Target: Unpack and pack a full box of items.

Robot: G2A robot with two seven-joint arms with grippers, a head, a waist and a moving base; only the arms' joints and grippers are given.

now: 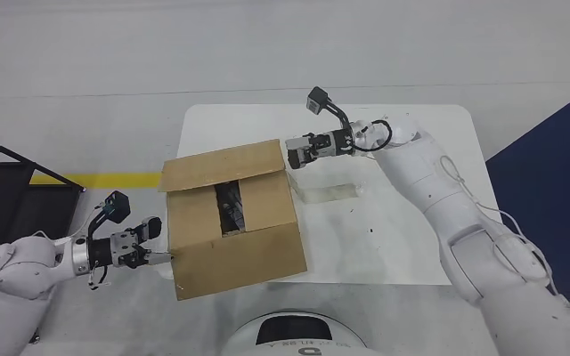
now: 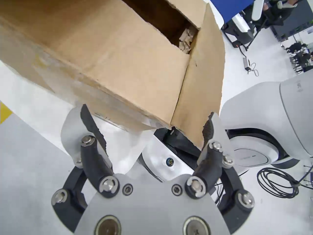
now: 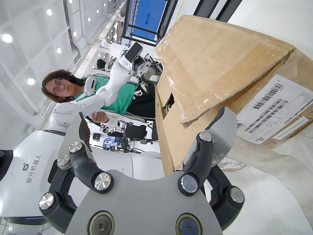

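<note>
Two grippers: both are seen spread open, with nothing clamped in either one.
Left gripper [image 2: 149, 113]: it's moving at the box's near-left corner. That corner's upright edge is framed between the fingers; whether it's actually touched can't be told.
Right gripper [image 3: 154, 116]: it's held at the box's far-right corner, with one finger [image 3: 226, 123] just under the tip of a lifted flap.
Box [image 1: 267, 209]: brown cardboard, set a bit askew on the near-left part of the white table [image 1: 392, 240].
Flaps: they're only partly shut. The far flap [image 1: 223, 165] is tipped up and outward, and a dark gap [image 1: 232, 206] is left down the middle of the top.
Contents: dark items can be made out through that gap. From the left wrist, something like crumpled brown paper [image 2: 187, 40] is spotted inside, probably filler, but it's hard to be sure.
Shipping label [image 3: 276, 113]: white, stuck on the side of the box next to the right gripper.
Clear item [image 1: 328, 190]: flat and see-through, laid on the table just beside the box's right side, near the right gripper.
</note>
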